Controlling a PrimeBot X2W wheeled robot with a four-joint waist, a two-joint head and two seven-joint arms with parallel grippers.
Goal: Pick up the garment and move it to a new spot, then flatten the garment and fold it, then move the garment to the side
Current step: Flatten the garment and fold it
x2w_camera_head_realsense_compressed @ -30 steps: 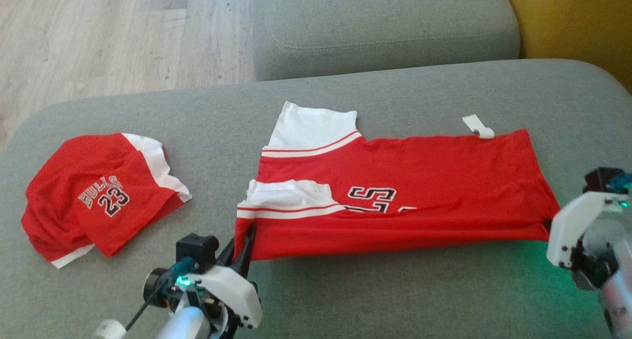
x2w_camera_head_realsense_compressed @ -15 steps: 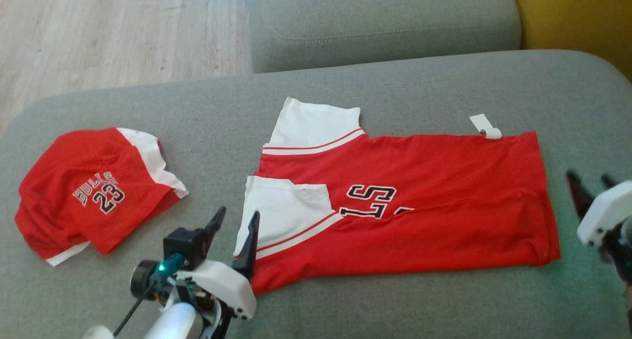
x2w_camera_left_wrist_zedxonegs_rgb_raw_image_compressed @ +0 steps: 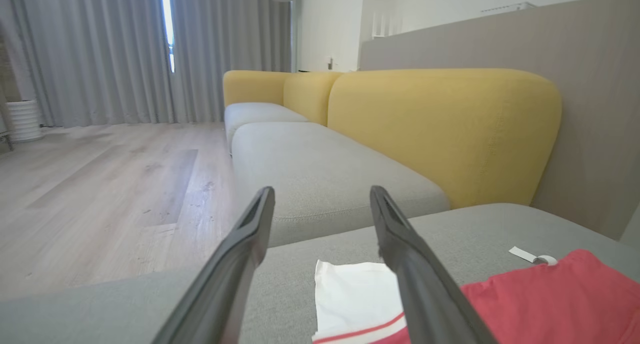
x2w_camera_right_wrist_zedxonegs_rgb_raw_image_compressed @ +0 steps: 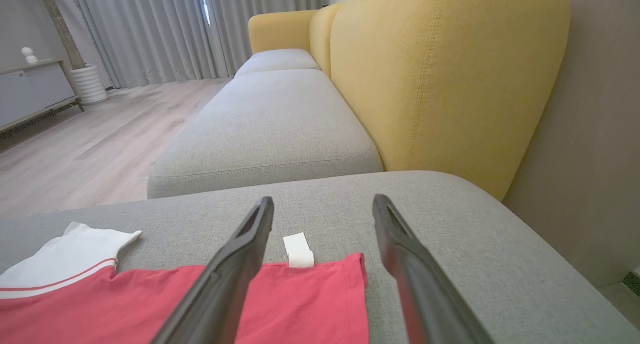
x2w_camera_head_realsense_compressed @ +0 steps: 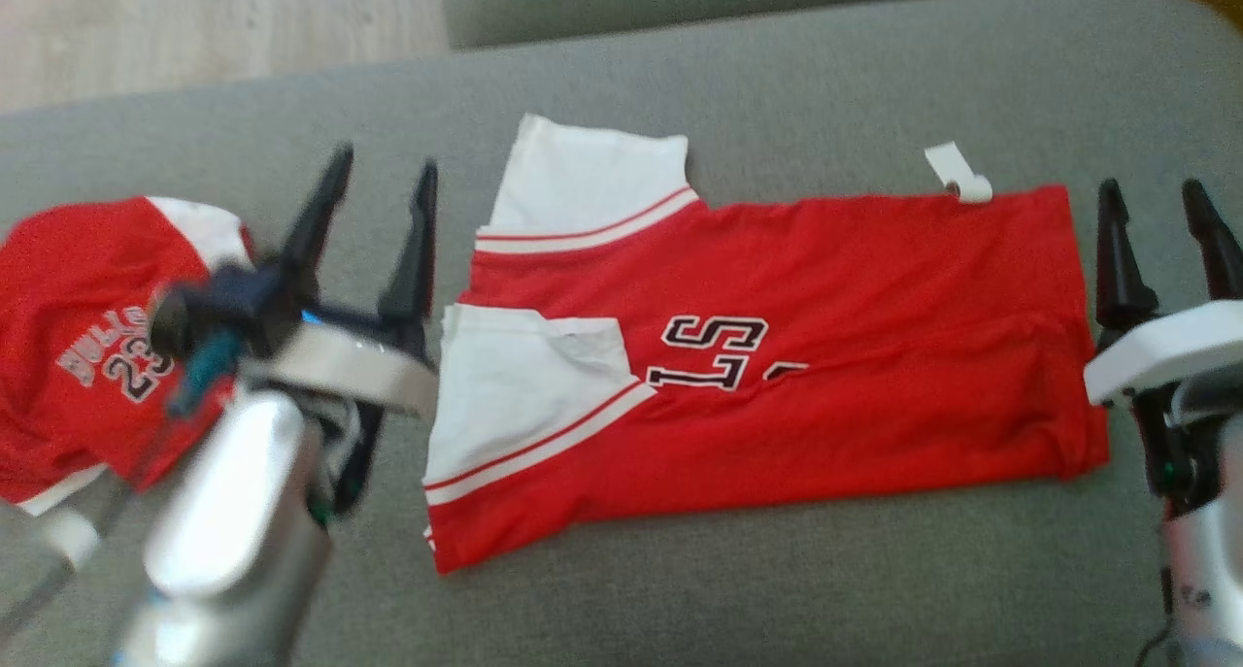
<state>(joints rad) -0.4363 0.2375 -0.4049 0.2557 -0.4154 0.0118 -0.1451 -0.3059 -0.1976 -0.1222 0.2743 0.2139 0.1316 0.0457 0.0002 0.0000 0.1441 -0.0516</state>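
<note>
The garment [x2w_camera_head_realsense_compressed: 825,288] is a red jersey with white sleeves and black letters, folded lengthwise and lying flat across the grey sofa cushion [x2w_camera_head_realsense_compressed: 777,589]. A white tag [x2w_camera_head_realsense_compressed: 957,172] sticks out at its far right corner. My left gripper [x2w_camera_head_realsense_compressed: 384,172] hovers open just left of the sleeves, with nothing between its fingers. My right gripper [x2w_camera_head_realsense_compressed: 1148,189] stands open just past the jersey's right edge, also empty. In the left wrist view the open gripper [x2w_camera_left_wrist_zedxonegs_rgb_raw_image_compressed: 322,191] is above a white sleeve [x2w_camera_left_wrist_zedxonegs_rgb_raw_image_compressed: 350,294]. In the right wrist view the open gripper [x2w_camera_right_wrist_zedxonegs_rgb_raw_image_compressed: 324,200] is above the red hem [x2w_camera_right_wrist_zedxonegs_rgb_raw_image_compressed: 300,304] and tag [x2w_camera_right_wrist_zedxonegs_rgb_raw_image_compressed: 298,249].
A second red garment [x2w_camera_head_realsense_compressed: 87,347] printed with 23 lies crumpled at the cushion's left end, partly behind my left arm. Beyond lie another grey seat cushion [x2w_camera_left_wrist_zedxonegs_rgb_raw_image_compressed: 320,158], yellow backrests [x2w_camera_left_wrist_zedxonegs_rgb_raw_image_compressed: 440,128] to the right and wood floor [x2w_camera_head_realsense_compressed: 194,16] to the left.
Both grippers let go of the jersey's near corners, opened and lifted away. The released front edge settled flat. The head camera also tilted, shifting the whole picture.
</note>
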